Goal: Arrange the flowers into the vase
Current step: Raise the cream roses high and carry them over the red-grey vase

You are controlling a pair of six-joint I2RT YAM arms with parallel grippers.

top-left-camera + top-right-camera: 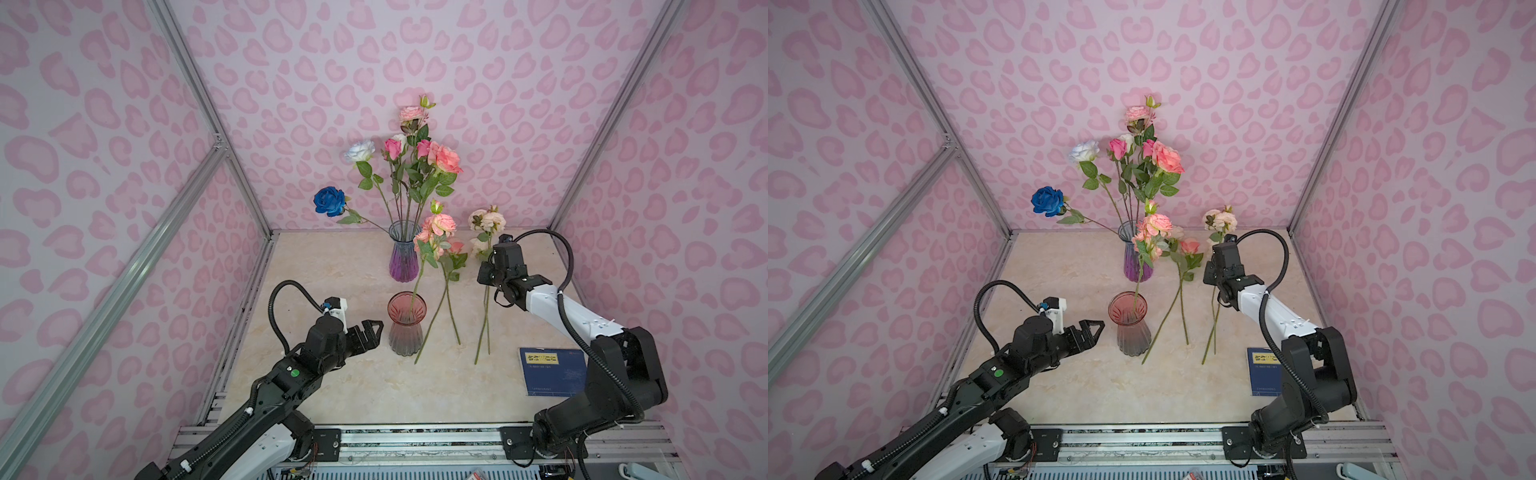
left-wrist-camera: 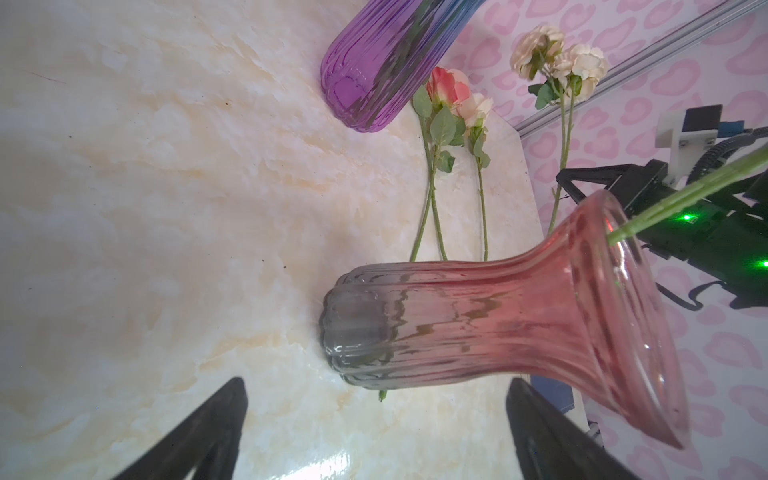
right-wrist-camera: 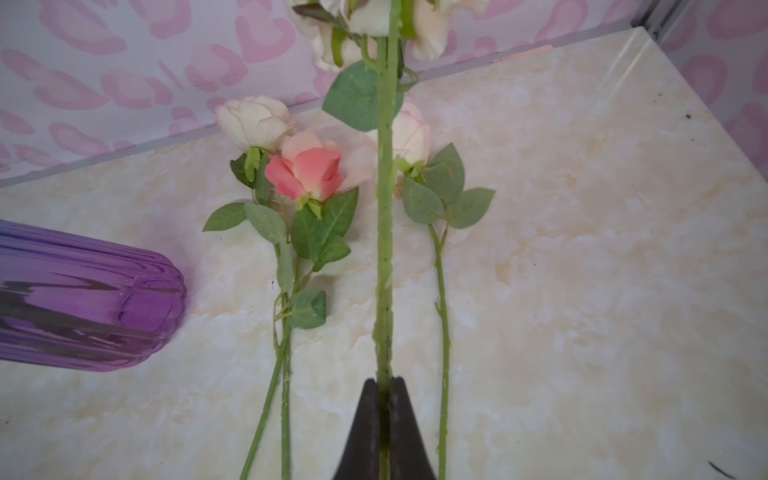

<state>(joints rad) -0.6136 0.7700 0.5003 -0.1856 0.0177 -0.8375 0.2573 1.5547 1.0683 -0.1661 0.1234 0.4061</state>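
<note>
A pink-and-grey glass vase (image 1: 406, 328) (image 1: 1129, 328) (image 2: 478, 324) stands mid-table with one pink rose (image 1: 438, 226) in it. Just left of it, my left gripper (image 1: 372, 332) (image 1: 1094, 330) (image 2: 376, 390) is open, with nothing between its fingers. Behind stands a purple vase (image 1: 403, 257) (image 3: 83, 299) holding several flowers, among them a deep blue rose (image 1: 329, 200). My right gripper (image 1: 486, 278) (image 1: 1212, 276) (image 3: 384, 384) is shut on the stem (image 3: 384, 249) of a cream flower (image 1: 486, 220) (image 2: 557, 58), its head raised. A coral rose (image 3: 307, 170) and cream roses (image 3: 253, 120) lie on the table.
A blue book (image 1: 552, 372) (image 1: 1264, 370) lies at the front right beside the right arm's base. Pink patterned walls with aluminium frame posts (image 1: 232, 166) close in the table on three sides. A metal rail (image 1: 415, 440) runs along the front edge.
</note>
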